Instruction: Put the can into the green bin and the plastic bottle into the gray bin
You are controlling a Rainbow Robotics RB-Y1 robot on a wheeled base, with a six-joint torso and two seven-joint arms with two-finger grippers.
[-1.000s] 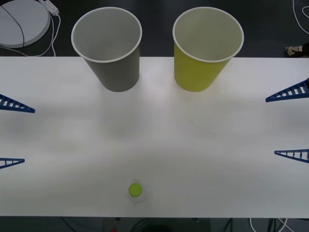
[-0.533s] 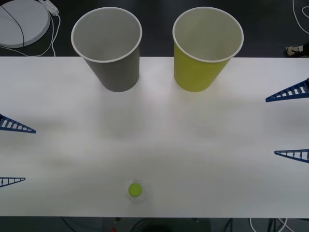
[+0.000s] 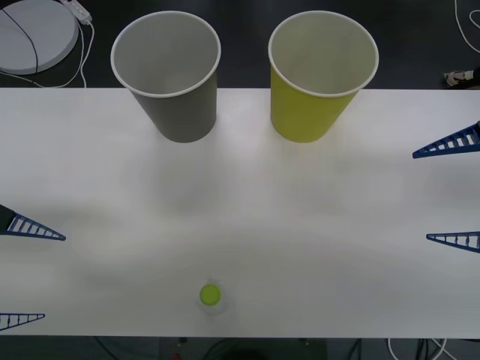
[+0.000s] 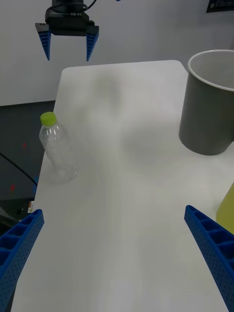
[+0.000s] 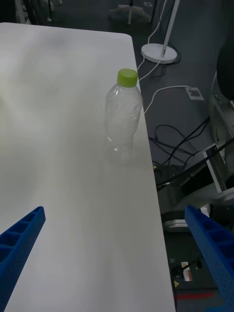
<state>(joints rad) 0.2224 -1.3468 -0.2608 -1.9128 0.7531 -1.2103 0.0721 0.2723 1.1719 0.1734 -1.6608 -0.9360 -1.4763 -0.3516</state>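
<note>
The plastic bottle (image 3: 211, 295) stood upright close to the near edge of the white counter (image 3: 300, 225), with open surface all around it. The gray bin (image 3: 168, 73) and the green bin (image 3: 321, 73) stood side by side, apart, at the far edge. The left claw (image 3: 26, 274) hung open at the counter's left edge, the right claw (image 3: 450, 191) open at the right edge, both cut off by the frame. No can could be made out.

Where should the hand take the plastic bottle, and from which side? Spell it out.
Grip the plastic bottle around its ridged body below the lime-green cap, coming sideways from the robot's left with the open left hand. It stands upright near the table's near edge, and that hand is probably the nearer one.
</note>
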